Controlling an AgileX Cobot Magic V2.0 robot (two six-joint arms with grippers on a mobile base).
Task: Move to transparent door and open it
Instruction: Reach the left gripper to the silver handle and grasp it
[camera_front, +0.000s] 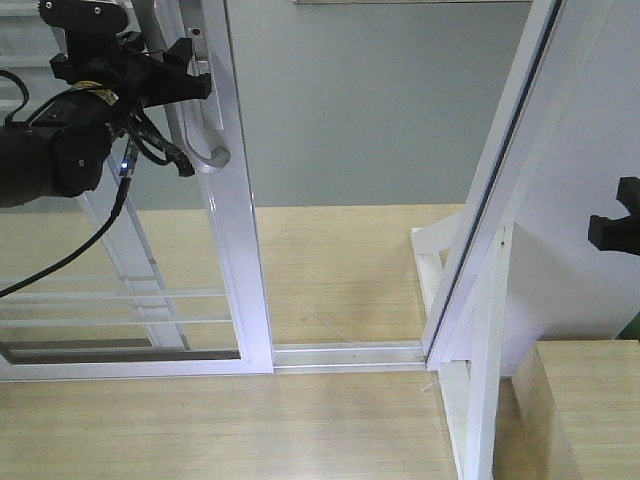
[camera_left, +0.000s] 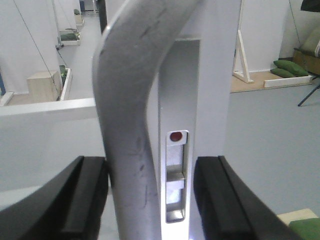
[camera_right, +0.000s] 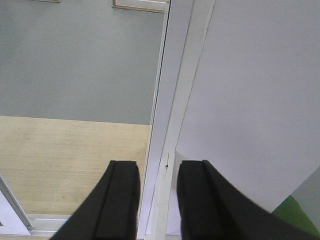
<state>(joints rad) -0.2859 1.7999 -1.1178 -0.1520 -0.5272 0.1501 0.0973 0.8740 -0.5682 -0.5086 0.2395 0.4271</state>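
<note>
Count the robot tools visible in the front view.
2. The left tool straddles the grey handle, upper left; the right tool shows partly at the right edge.

Showing door (camera_front: 236, 250) standing upright at left of front view, slid aside and leaving wide opening to its right. Holding clear glass in glossy white frame, letting background show straight through. Carrying thin white horizontal bars (camera_front: 110, 297) low across glass. Bearing long curved grey metal handle (camera_front: 205, 157) on right stile, bowing outward, lower end hooking back to frame. Filling left wrist view close up: scuffed and dull, running vertically, with narrow latch slot (camera_left: 175, 190) and small red dot (camera_left: 175, 136) sitting just beside.
</note>
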